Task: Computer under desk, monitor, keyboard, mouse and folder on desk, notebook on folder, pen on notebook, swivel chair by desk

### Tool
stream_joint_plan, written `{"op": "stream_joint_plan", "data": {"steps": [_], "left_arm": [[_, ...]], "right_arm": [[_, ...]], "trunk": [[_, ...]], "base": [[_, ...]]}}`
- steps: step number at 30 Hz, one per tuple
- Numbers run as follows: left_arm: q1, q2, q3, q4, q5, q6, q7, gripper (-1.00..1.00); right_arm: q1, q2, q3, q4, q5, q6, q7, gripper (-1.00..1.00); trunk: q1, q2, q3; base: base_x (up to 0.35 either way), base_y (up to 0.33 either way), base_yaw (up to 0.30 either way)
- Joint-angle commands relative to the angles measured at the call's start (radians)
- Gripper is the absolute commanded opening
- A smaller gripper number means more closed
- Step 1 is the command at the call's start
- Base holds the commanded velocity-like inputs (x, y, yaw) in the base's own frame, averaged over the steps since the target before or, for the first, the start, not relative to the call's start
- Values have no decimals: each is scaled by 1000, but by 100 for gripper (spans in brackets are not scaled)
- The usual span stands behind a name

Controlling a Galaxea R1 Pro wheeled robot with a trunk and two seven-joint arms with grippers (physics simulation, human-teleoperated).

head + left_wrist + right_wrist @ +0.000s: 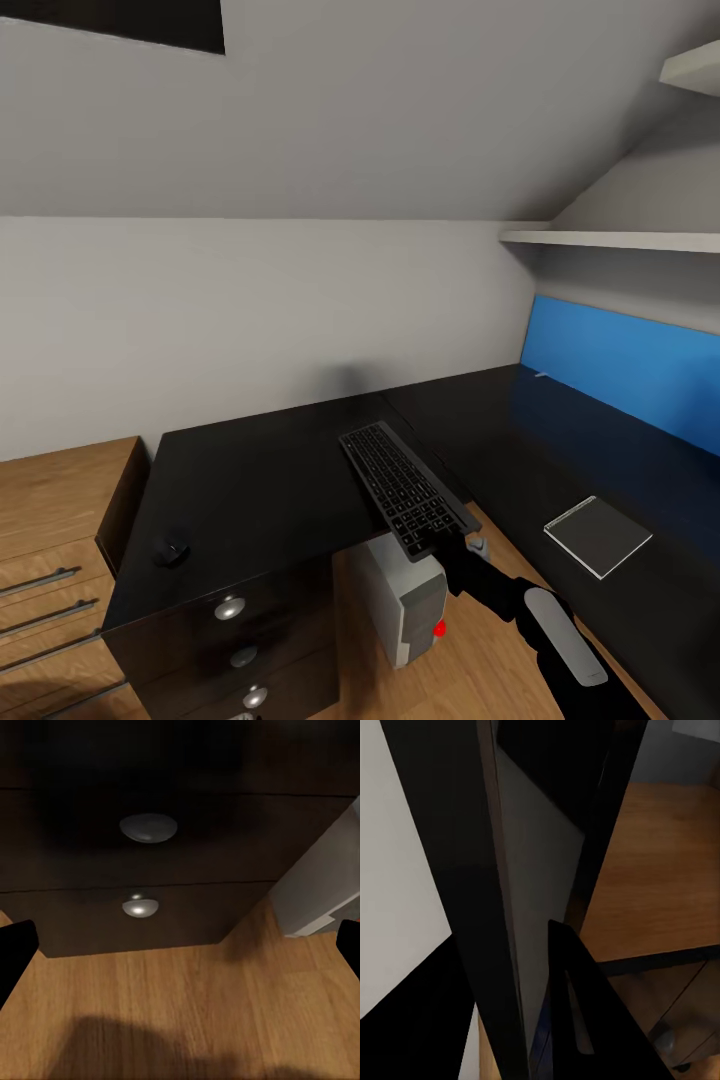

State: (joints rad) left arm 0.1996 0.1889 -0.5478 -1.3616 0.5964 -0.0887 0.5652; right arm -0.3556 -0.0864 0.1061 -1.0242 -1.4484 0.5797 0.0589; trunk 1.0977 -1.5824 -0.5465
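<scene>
- Step in hand, best guess: getting the keyboard (405, 490) fully onto the bench (260, 480). Currently half on, with the end nearest the right claw (472, 550) hanging out past the bench edge, over the computer (405, 600) tucked underneath.
- To do it well: push forward, away from the claw, keeping the board flat and low so the far end slides along the glossy top rather than digging in. Worth leaving room beyond it for a monitor, and not letting go until the whole length is supported. Otherwise probably a tip-off onto the computer or the floor (187, 1005).
- Also worth a slight swing toward the mouse (170, 550), which sits well off to the left of the claw near the bench's front corner, since those two need to end up side by side.
- Notebook (598, 535) lying flat on the other wing of the bench, just to the right of the claw and apart from it. Nothing to bump there if the wrist stays put.
- Right claw: looks clamped on the near end of the keyboard, fingers close together. The wrist view is too dark and tight to confirm the exact bite.
- Left claw (180, 960): spread wide, holding nothing, touching nothing. Hanging low above the wood floor, facing the bench drawers and their silver knobs (148, 827), grey computer case off to one side.
</scene>
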Motion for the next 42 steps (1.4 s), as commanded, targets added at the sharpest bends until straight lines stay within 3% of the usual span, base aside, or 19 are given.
{"op": "stream_joint_plan", "data": {"steps": [1,14,28,29,42], "left_arm": [[0,1,-3,-1,11,-9,4,100],[0,0,-3,0,11,-8,4,100],[0,0,-3,0,11,-8,4,100],[0,0,-3,0,11,-8,4,100],[-1,0,-3,10,11,-8,2,100]], "right_arm": [[0,-1,1,3,33,2,-21,-100],[0,-2,1,3,33,3,-21,-100],[0,-1,1,3,34,2,-21,-100],[0,-1,1,3,34,2,-21,100],[0,-2,1,1,34,2,-20,100]], "trunk": [[0,0,-1],[-31,56,24],[-31,56,24],[-31,56,24],[-31,56,24]], "base": [[0,0,0],[0,0,0],[0,0,0],[0,0,0],[-32,0,0]]}}
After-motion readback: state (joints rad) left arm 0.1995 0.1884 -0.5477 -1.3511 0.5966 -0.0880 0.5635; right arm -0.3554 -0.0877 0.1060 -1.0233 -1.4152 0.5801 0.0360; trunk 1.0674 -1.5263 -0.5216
